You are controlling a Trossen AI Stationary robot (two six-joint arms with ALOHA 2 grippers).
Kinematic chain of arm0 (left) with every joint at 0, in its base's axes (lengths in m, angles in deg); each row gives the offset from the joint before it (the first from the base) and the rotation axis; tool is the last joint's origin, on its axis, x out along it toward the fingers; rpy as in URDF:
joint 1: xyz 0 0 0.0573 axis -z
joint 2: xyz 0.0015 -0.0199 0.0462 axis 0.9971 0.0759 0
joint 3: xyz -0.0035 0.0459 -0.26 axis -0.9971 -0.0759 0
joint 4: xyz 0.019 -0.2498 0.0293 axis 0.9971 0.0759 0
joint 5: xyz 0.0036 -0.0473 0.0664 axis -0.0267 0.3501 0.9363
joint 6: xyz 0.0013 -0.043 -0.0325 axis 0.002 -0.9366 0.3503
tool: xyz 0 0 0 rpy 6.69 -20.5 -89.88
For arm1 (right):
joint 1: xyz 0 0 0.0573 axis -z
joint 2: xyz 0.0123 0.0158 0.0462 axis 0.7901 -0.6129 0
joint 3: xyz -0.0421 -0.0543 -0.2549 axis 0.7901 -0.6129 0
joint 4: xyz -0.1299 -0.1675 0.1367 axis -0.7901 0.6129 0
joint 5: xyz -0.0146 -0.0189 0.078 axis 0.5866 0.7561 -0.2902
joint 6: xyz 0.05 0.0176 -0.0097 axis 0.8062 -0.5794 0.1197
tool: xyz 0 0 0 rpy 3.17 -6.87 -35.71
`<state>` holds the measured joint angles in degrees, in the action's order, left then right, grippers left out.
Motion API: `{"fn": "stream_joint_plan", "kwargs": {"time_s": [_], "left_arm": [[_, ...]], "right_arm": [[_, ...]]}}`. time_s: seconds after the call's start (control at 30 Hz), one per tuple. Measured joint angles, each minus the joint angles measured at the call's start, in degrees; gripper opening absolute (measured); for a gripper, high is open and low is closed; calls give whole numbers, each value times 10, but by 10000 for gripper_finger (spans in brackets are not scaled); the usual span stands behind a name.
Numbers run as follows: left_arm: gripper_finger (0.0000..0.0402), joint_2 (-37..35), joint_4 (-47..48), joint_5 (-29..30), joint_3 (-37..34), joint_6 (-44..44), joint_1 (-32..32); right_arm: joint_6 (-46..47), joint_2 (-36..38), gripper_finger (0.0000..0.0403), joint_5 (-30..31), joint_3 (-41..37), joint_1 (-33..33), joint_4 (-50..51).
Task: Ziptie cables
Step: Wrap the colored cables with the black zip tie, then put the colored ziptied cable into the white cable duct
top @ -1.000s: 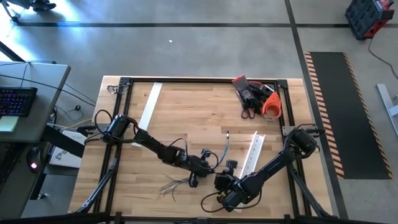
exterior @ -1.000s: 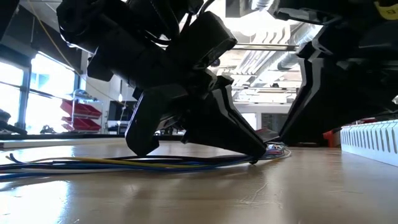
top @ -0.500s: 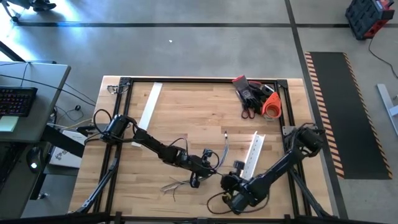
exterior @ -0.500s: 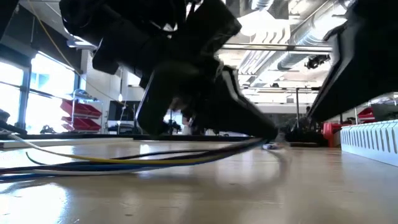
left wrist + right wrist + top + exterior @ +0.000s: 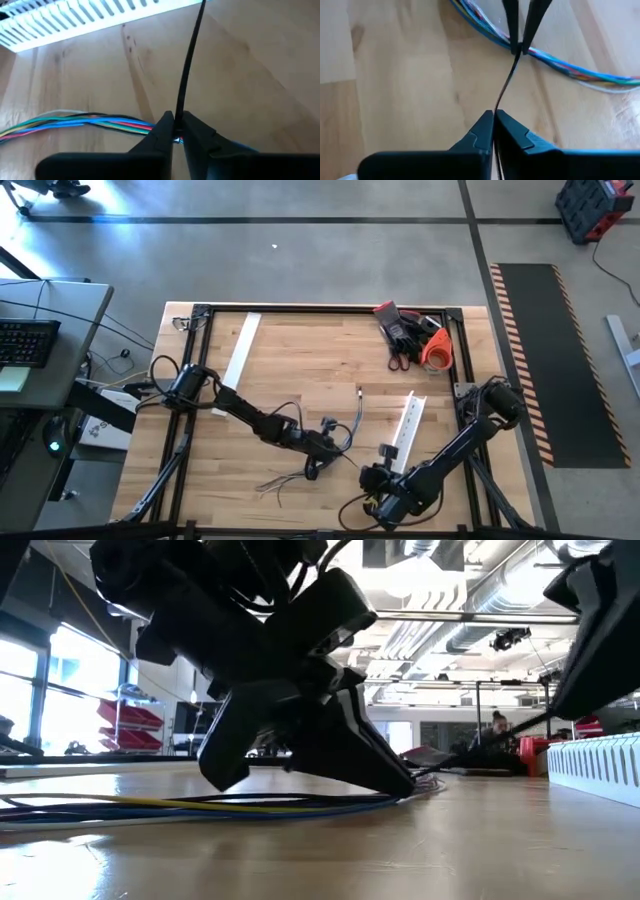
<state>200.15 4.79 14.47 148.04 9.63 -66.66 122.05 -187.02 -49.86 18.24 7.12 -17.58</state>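
The cables (image 5: 75, 121), a bunch of thin coloured wires, lie on the wooden table (image 5: 300, 360) and pass under my left gripper (image 5: 175, 131). They also show in the right wrist view (image 5: 570, 67) and the low view (image 5: 200, 804). A black zip tie (image 5: 505, 87) runs in a straight line from the shut left gripper (image 5: 519, 47) to my right gripper (image 5: 493, 120), which is shut on its other end. In the high view the left gripper (image 5: 313, 470) stands at the bundle, and the right gripper (image 5: 368, 478) is a short way toward the table's right edge. My left gripper pinches the zip tie's strap (image 5: 178, 112) between its two fingertips, right at the cable bundle. The fingers slant down onto the table from its left side. They hide how the tie meets the wires. The bundle lies on the table there. My right gripper pinches the strap's free part (image 5: 496, 107) between its two fingertips, slanting down from the table's right side. The fingers lie roughly along the strap. The strap is drawn taut between the two grippers, clear of the table.
A slotted white channel strip (image 5: 408, 428) lies just beyond the right gripper, and a flat white strip (image 5: 240, 348) lies at the far left. A heap of red, black and orange tools (image 5: 412, 332) sits in the far right corner. A black frame (image 5: 320, 308) rims the table.
My right gripper has moved up and toward the table's right and near edges, away from the left gripper, drawing the zip tie out straight. The cables rose briefly off the table by the left gripper and now lie flat again; their far end has shifted slightly left.
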Motion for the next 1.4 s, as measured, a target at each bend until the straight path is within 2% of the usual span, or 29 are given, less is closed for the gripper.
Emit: {"fn": "stream_joint_plan", "kwargs": {"time_s": [0.13,0.27,0.4,0.5,0.57,0.67,0.97,1.1,1.27,1.4], "left_arm": [[50,-24,14,18,-1,-8,5],[88,-64,26,31,0,-44,15],[108,-93,53,45,1,-89,33],[112,-100,68,66,1,-140,52],[113,-96,72,87,1,-200,63],[118,-92,80,86,1,-264,73],[195,-72,87,98,2,-331,63],[222,-39,49,98,2,-356,53],[225,-5,49,118,15,-363,46],[216,18,48,112,39,-363,37]], "right_arm": [[-20,15,35,-7,0,4,6],[-62,55,95,-21,1,6,38],[-124,99,154,-51,1,0,104],[-140,118,179,-81,1,-2,176],[-138,119,184,-94,1,0,228],[-137,117,182,-102,1,2,266],[-122,112,159,-94,0,3,202],[-121,112,154,-92,0,2,193],[-112,112,154,-92,0,-3,191],[-107,112,154,-92,0,-6,189]]}}
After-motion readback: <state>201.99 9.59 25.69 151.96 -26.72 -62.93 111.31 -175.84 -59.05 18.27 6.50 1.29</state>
